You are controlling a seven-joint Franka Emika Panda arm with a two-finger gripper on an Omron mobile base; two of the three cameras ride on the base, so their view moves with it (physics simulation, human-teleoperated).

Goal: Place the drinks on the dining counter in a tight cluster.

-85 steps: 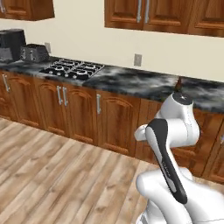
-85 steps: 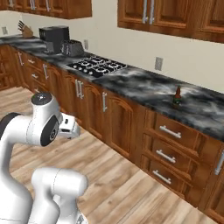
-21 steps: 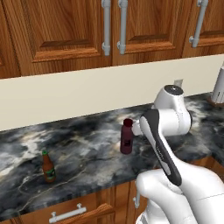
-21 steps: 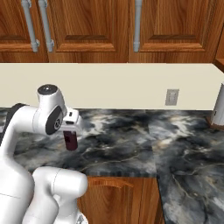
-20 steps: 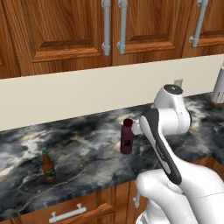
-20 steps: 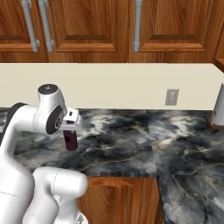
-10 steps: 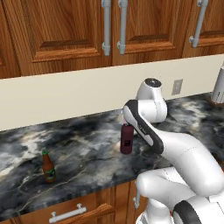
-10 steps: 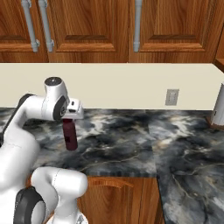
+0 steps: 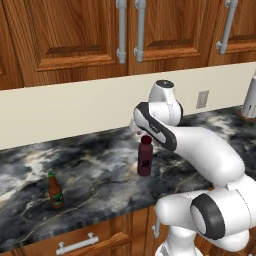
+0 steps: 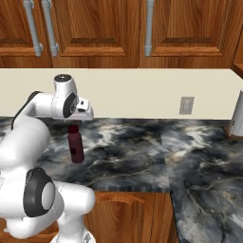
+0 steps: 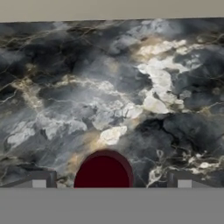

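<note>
- Marbled black-and-grey wall counter runs under wooden cabinets, with a cream backsplash behind it and a wall outlet off to the arm's right.
- Gripper hangs directly above the maroon bottle, pointing straight down; in the hand view the bottle's round dark-red cap sits between the two finger tips, which stand wide apart on either side of it without touching.
- Maroon bottle stands upright on the counter, just below the hand, near the middle of the stone's depth; the right base view shows the same bottle under the white wrist.
- Slim brown beer bottle with a green label stands upright well off to the hand's left, closer to the counter's front edge.
- Pale cylindrical object stands far to the hand's right by the wall; what it is cannot be told.
</note>
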